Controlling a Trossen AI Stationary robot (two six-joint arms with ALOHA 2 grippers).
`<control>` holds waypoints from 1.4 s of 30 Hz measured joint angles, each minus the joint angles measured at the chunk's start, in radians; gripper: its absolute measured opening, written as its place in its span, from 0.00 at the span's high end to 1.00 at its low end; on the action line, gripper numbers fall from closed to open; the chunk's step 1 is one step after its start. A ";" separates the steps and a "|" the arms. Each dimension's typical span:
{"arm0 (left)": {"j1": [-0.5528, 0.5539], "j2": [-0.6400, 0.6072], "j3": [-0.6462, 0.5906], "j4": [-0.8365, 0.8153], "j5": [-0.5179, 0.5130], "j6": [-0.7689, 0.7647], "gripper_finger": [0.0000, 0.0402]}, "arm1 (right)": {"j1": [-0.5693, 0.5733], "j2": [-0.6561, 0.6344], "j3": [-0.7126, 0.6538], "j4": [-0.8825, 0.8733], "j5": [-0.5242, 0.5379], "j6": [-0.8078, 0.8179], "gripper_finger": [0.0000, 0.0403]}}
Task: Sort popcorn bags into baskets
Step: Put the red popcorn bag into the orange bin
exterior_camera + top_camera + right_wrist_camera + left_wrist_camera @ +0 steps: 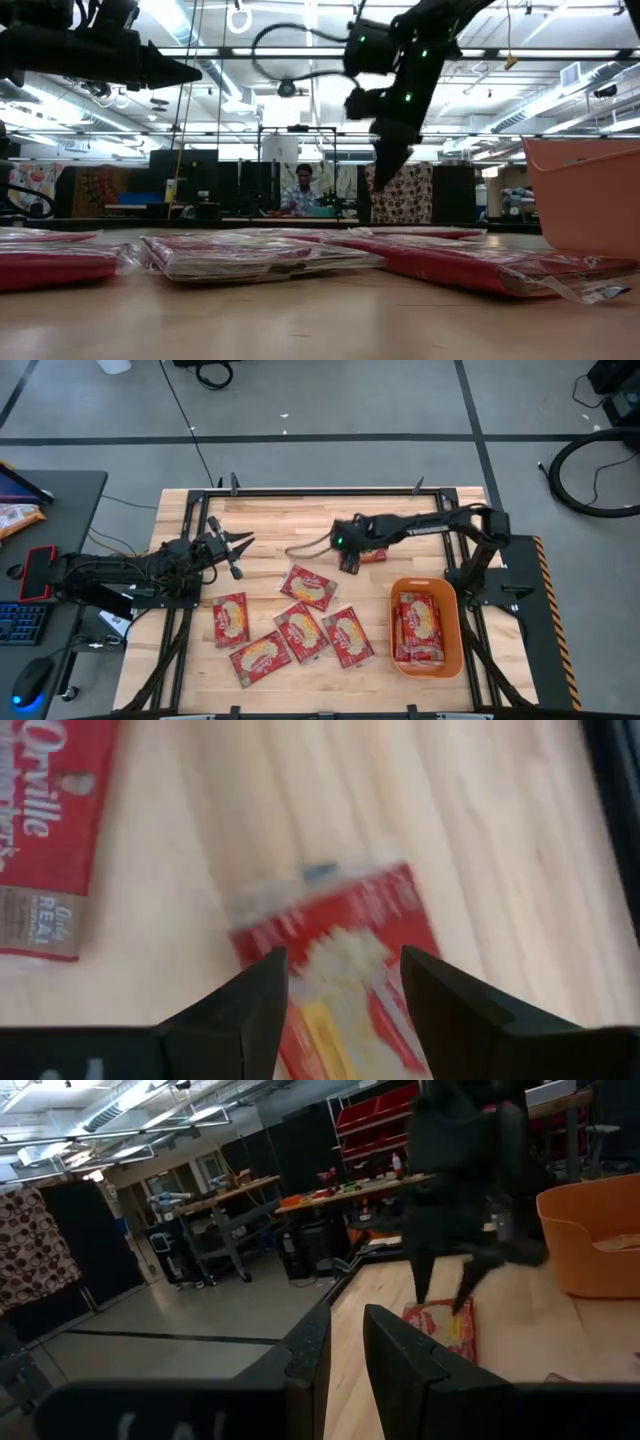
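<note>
- Five bags loose on the surface in the high view: one near the centre, the other four at 5 to 8 o'clock of it, all lying flat, some edges touching or overlapping.
- Sixth bag at 1 o'clock of the centre, apart from the cluster, flat on the wood and partly hidden under the right arm.
- Right jaws pointing down over that sixth bag, clearly apart, one on each side of it in the right wrist view; clamped on nothing; impossible to tell whether touching the wrapper.
- Edge of another bag just beside, seen in the same wrist view.
- Basket at 4 o'clock of the centre, near the right edge, orange, upright, with more bags stacked flat inside; count not readable.
- Left arm waiting at 10 o'clock, left jaws raised off the surface, a narrow gap between them, holding nothing.
- Far behind in the low view, a seated person.
</note>
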 joint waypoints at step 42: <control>-0.006 0.000 0.000 -0.053 0.001 -0.003 0.83 | 0.091 0.214 0.000 0.080 0.196 -0.043 0.67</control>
